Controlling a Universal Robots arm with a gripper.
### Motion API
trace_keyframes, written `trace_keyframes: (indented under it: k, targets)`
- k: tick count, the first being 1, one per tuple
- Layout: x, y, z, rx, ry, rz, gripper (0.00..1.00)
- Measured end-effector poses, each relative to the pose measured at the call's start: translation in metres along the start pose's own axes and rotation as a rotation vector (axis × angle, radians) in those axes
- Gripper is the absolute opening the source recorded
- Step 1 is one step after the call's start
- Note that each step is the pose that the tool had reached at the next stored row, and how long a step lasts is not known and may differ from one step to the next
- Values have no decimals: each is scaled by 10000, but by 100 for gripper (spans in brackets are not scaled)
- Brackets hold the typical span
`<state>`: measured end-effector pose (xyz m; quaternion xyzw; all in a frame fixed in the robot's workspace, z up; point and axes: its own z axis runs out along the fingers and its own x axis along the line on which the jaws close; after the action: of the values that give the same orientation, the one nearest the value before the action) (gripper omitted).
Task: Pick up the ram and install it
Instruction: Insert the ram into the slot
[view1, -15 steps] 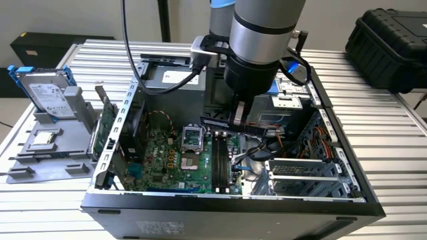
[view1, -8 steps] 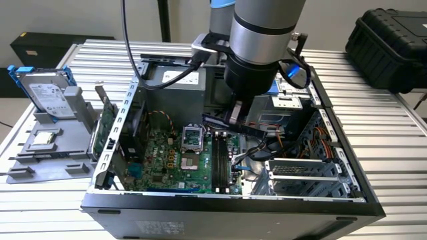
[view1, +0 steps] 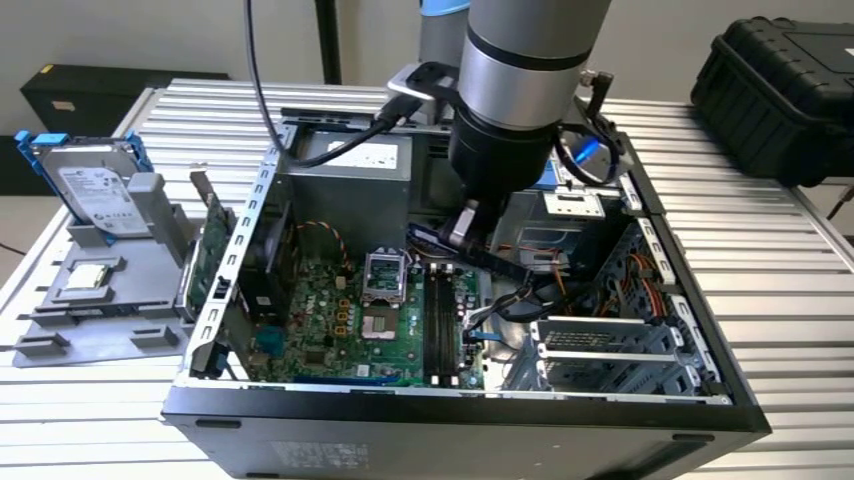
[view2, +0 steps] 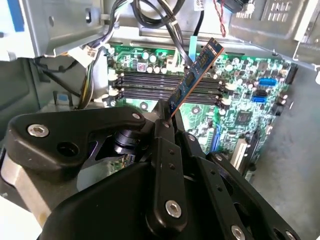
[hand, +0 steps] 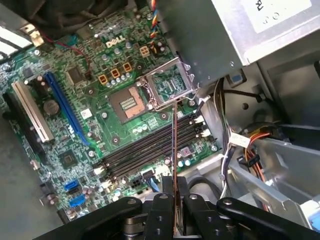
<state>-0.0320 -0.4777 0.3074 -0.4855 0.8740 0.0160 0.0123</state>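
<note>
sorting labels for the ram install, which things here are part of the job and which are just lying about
Job: the ram, clamped in the gripper over the motherboard; the memory slots; the open computer case.
Lying about: the hard drive, the expansion card and the grey holder on the exterior view's left; the black carry case on its right.

A silvery table (view1: 787, 260) of ribbed metal slats spans the exterior view, its bare slats showing on both sides. A black open computer case (view1: 454, 420) lies on its side in the middle of the table with its open side facing up, and a grey moulded holder (view1: 67, 310) sits flat on the slats just beside it, at the exterior view's left. At the far corner on the exterior view's right is a black hard carrying case (view1: 781, 90); whether it rests on the table cannot be told.
</note>
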Motion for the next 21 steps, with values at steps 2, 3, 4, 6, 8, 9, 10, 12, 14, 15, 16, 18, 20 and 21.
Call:
trace_keyframes:
  k: [2,3,4,6,8,9,10,12,14,15,16,18,20,21]
  targets:
    - [0,0,2,13,-5,350,0]
    - [0,0,3,19,-8,521,0]
    - [0,0,4,26,-11,691,0]
    - [0,0,6,38,-16,1037,0]
    - [0,0,8,51,-22,1383,0]
    - [0,0,9,57,-25,1556,0]
    - [0,0,10,63,-28,1727,0]
    - [1,0,13,76,-33,2071,0]
    - [0,0,15,90,-38,2425,0]
    - [1,0,16,96,-41,2591,0]
    - [1,0,18,103,-44,2765,0]
    - [1,0,21,115,-50,3126,0]
    - [1,0,24,129,-56,3482,0]
    - [1,0,26,135,-59,3654,0]
